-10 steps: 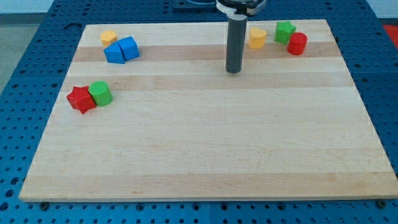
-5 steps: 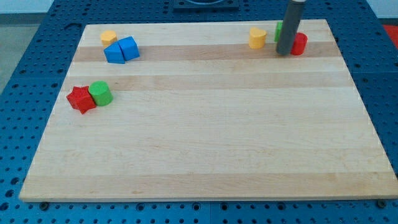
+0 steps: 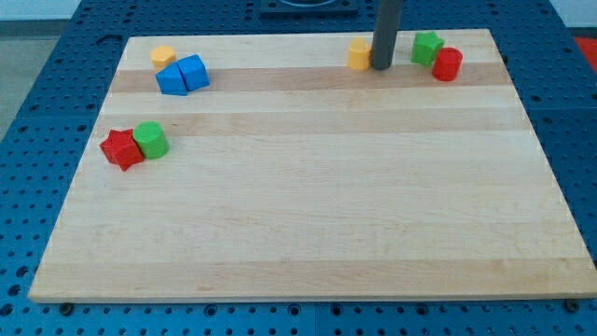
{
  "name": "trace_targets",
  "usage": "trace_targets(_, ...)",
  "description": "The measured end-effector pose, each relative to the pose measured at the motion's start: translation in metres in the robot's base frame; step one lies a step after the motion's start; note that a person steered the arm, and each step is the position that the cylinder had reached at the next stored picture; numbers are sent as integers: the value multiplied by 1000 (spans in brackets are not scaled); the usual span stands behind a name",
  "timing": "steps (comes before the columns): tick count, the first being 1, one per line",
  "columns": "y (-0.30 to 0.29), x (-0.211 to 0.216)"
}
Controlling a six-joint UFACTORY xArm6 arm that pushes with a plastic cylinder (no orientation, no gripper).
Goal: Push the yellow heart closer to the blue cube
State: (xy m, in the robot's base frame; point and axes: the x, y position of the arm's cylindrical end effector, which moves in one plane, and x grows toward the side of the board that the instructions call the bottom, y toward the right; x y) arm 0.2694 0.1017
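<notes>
The yellow heart point(image 3: 359, 54) lies near the view's top, right of centre, on the wooden board point(image 3: 308, 205). My tip point(image 3: 382, 66) touches the heart's right side. The blue cube point(image 3: 193, 72) sits at the top left, touching a second blue block point(image 3: 171, 80) on its left. The heart is far to the right of the blue cube.
A yellow cylinder point(image 3: 163, 55) stands just above the blue blocks. A green block point(image 3: 427, 47) and a red cylinder point(image 3: 447, 64) sit at the top right. A red star-like block point(image 3: 121, 148) and a green cylinder point(image 3: 150, 139) sit at the left edge.
My tip swung right to beside the red cylinder, then came back left against the yellow heart. The heart has slid a little to the left.
</notes>
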Motion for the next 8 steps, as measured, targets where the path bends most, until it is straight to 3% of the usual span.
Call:
trace_targets(3,-40,5)
trace_targets(4,-22,5)
trace_targets(7,-16,-49)
trace_targets(8,-20,-49)
